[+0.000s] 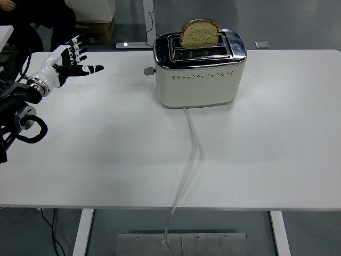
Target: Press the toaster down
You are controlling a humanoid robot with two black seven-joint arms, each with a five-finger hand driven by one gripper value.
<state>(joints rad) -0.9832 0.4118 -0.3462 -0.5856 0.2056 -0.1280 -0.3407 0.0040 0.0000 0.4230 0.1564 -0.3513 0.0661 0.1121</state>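
Observation:
A cream toaster (200, 74) with a chrome top stands at the table's far middle. A slice of bread (200, 32) sticks up out of its slot. Its small grey lever knob (148, 70) juts from the left end, in the raised position. My left hand (68, 62) is white with black fingertips and hovers over the far left of the table, well left of the knob. Its fingers are spread and hold nothing. The right arm is out of view.
A pale power cord (189, 149) runs from the toaster's front over the white table (266, 149) and down past the near edge. A seated person's dark clothing (37, 21) and a cardboard box (95, 29) show beyond the far left corner.

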